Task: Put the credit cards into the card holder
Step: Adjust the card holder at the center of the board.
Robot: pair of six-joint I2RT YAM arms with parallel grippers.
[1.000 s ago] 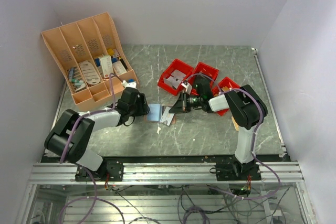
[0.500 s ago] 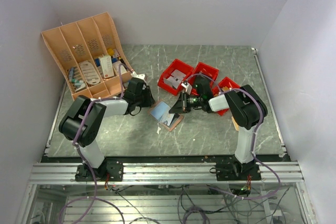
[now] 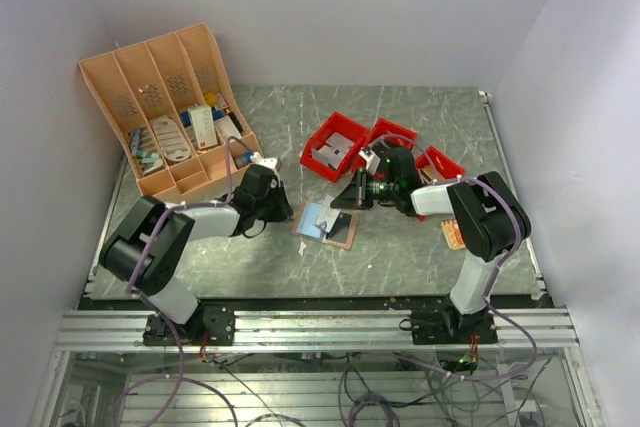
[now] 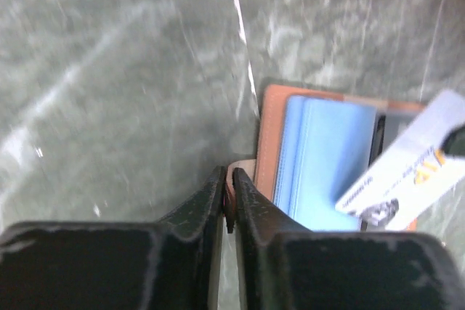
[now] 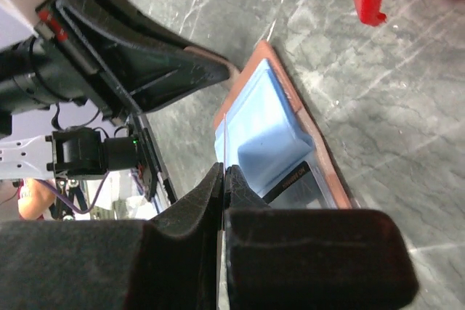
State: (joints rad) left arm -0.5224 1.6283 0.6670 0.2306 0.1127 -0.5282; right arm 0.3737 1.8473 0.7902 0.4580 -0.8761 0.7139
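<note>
A: Well, start with the biggest thing. What carries everything?

B: A green marbled surface point(image 3: 420, 117). An orange-tan organiser rack point(image 3: 165, 107) leans at its far left corner, with small items in its slots. Three red bins point(image 3: 335, 147) sit close together near the middle of the far side.

A: And the arms?

B: Both reach in toward the middle and meet just in front of the bins. The left one comes from the left, the right one from the right.

A: Where is the card holder?

B: The card holder point(image 4: 320, 157) lies open and flat on the surface between the two end effectors. Its tan rim frames a light blue lining that faces up. A dark card point(image 5: 290, 179) sits in a clear pocket at one end of it.

A: How does the left end effector stand?

B: The left end effector point(image 4: 227, 179) is down low at the holder's left edge. Its fingers point(image 4: 192, 215) are pressed together on a thin tan tab that sticks out from that edge, so it is clamped on the holder.

A: And the right one?

B: The right end effector point(image 5: 224, 172) has its fingers drawn together on a white credit card point(image 4: 407, 172). Its own wrist camera sees the card edge-on, as a thin pale line. The left wrist camera shows the card's printed face, tilted, with its lower corner over the blue lining. I cannot tell whether that corner touches the lining.
</note>
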